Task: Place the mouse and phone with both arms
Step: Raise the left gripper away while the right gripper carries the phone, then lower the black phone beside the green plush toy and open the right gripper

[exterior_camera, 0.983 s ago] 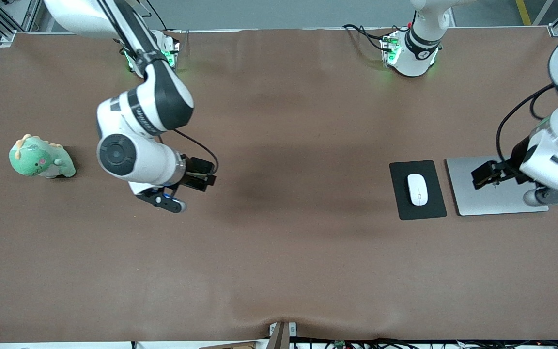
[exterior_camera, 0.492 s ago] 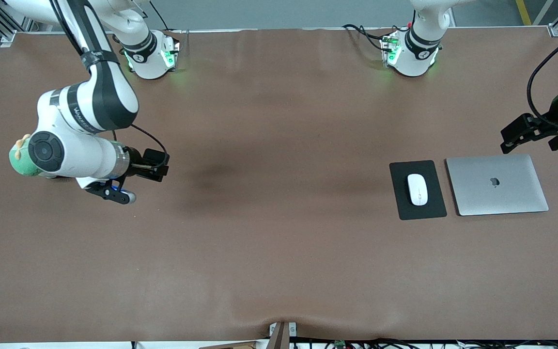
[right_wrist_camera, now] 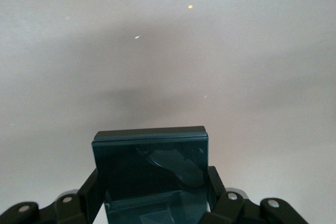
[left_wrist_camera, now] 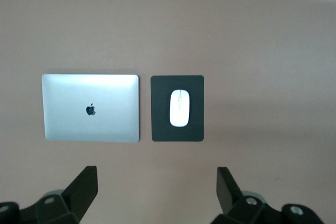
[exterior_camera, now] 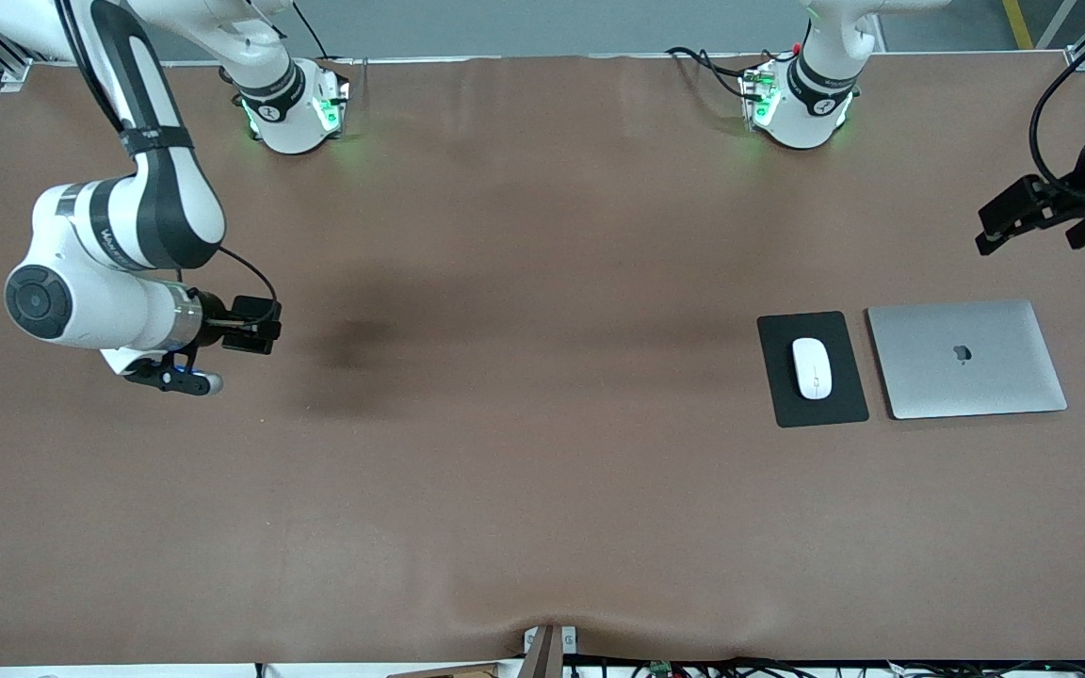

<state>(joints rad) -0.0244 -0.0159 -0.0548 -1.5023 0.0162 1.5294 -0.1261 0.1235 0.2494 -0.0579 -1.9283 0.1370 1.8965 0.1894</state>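
The white mouse lies on a black mouse pad toward the left arm's end of the table; it also shows in the left wrist view. My left gripper is open and empty, up in the air over bare table beside the laptop, apart from the mouse; its fingers stand wide. My right gripper is shut on the black phone and holds it above bare table toward the right arm's end.
A closed silver laptop lies next to the mouse pad, toward the left arm's end; it also shows in the left wrist view. The brown table top has a small bracket at its front edge.
My right arm swung toward its own end of the table with the phone and now covers the green toy. My left gripper moved off the laptop toward the table's edge.
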